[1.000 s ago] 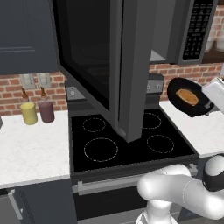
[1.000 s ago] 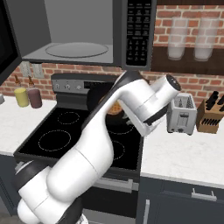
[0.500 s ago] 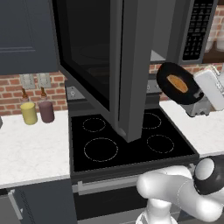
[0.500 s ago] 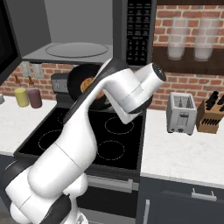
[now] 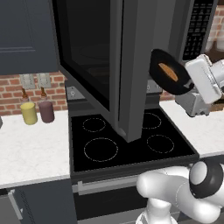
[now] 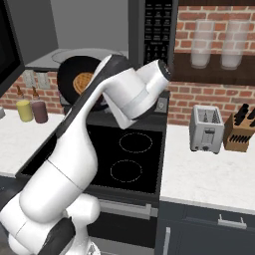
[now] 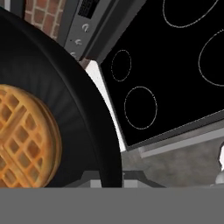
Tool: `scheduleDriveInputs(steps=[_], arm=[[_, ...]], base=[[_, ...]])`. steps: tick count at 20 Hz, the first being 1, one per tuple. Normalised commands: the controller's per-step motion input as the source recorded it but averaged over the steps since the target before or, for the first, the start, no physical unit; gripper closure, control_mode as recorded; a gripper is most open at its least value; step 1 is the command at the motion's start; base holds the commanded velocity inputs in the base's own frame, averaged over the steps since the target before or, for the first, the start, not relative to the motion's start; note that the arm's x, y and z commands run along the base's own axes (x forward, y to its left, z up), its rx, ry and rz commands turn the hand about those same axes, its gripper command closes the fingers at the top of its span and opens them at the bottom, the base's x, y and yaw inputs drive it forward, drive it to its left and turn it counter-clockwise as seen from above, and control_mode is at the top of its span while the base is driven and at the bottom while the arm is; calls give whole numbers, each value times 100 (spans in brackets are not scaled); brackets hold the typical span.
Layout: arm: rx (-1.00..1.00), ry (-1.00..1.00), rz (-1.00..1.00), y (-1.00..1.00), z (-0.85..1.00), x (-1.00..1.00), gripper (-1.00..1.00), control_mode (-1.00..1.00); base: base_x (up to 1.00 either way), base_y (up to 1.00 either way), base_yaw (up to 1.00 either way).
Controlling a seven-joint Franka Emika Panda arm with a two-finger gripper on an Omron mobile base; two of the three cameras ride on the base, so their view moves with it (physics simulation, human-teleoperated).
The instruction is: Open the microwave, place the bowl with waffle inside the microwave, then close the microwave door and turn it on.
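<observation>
The microwave [image 6: 158, 25] hangs over the stove with its cavity exposed. The microwave door [image 5: 131, 65] stands swung wide open toward me, its black window facing left. My gripper [image 5: 187, 84] is shut on the rim of the bowl with waffle [image 5: 162, 82], holding it in the air right of the open door, level with the cavity and tilted steeply. In the right base view the bowl [image 6: 67, 79] hangs just in front of the cavity mouth, with my arm covering its right side. In the hand view the bowl [image 7: 74, 113] and its golden waffle [image 7: 22, 135] sit left of my gripper [image 7: 111, 178].
The black stove [image 5: 131, 144] lies under the bowl. A yellow jar [image 5: 29, 113] and a maroon jar [image 5: 46, 111] stand on the left counter. On the right counter are a silver toaster [image 6: 205, 128] and a knife block [image 6: 239, 132].
My arm has swung the bowl leftward and upward from over the right counter to the front of the microwave cavity, and the bowl has tipped more steeply. The door has not moved.
</observation>
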Motion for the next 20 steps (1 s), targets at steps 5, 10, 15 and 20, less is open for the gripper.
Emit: scheduleDriveInputs(steps=[5, 10, 15, 20], arm=[[-2, 0, -2, 55, 27, 10, 100, -100], [-7, 0, -11, 53, 19, 17, 100, -100], [-1, 0, -6, 33, 10, 34, 100, -100], [5, 0, -4, 27, 24, 36, 100, -100]], base=[[0, 0, 0], [0, 0, 0], [0, 0, 0], [0, 0, 0]])
